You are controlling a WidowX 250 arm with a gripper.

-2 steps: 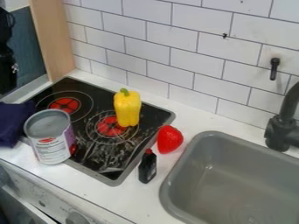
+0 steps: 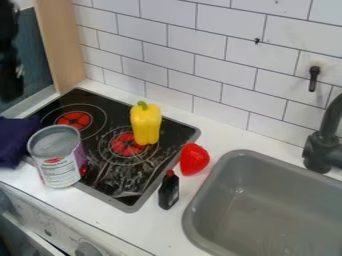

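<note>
The black claw (image 2: 11, 85) is blurry and cut off at the left edge; I can't tell if it's open or closed. Below it, the dark blue cloth (image 2: 15, 142) is cut off too. The big can (image 2: 59, 162) hides some of the stove top (image 2: 110, 182).

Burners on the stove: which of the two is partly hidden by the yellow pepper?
The burner nearer the sink: the pepper hides part of its red centre. The other burner lies clear of the pepper.

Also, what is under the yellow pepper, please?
The yellow pepper stands on the black stovetop, partly over a burner. The exact patch beneath its base is covered and cannot be seen.
</note>
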